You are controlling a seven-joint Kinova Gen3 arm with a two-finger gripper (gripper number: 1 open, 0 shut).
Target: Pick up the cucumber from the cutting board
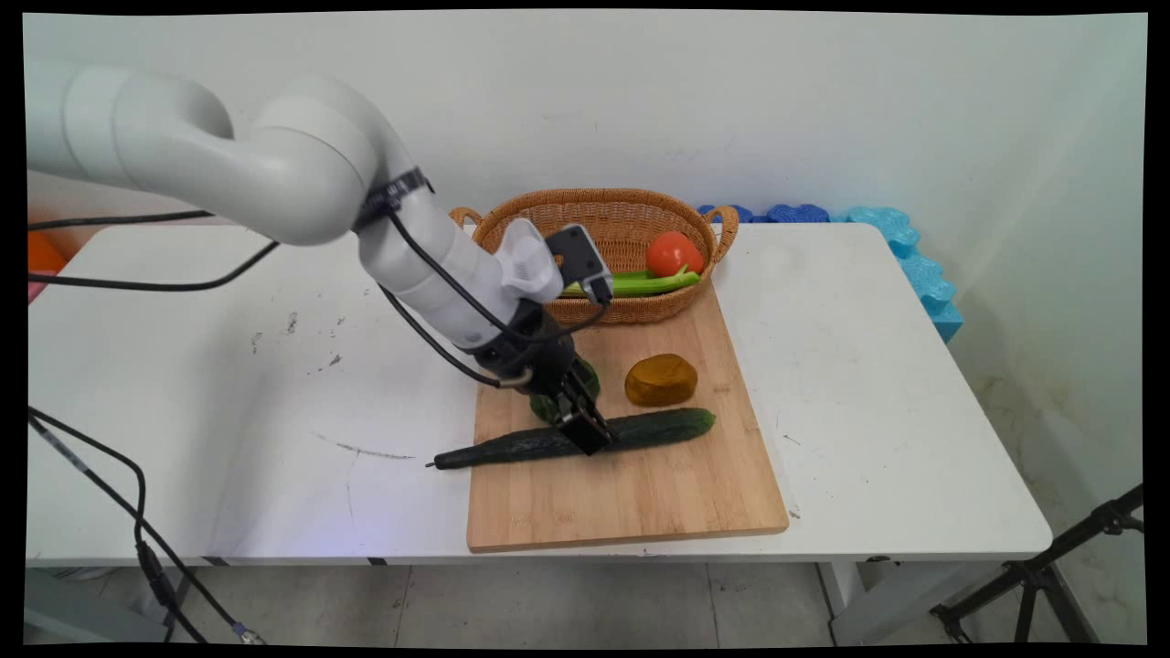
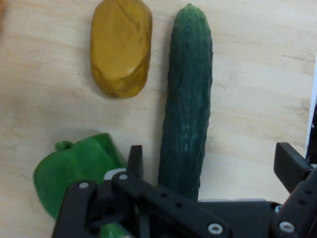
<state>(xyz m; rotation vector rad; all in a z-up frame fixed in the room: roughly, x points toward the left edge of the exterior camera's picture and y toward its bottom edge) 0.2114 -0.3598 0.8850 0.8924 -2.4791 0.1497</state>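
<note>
On the surface (image 1: 868, 384) lies a board (image 1: 631, 493) carrying cucumber (image 1: 658, 428), potato (image 1: 661, 380) behind it, pepper (image 2: 74, 171) leftward; basket (image 1: 631, 215) stands behind.

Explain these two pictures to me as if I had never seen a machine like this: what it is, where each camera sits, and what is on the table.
The machine is a white robot arm ending in a black two-finger gripper. One picture looks down across the white table from a fixed camera; the other comes from a camera on the hand. On a wooden cutting board lie a cucumber, a brownish-yellow potato and a green pepper. The open fingers straddle the cucumber; nothing is lifted. Behind stands a wicker basket with a tomato and celery.
</note>
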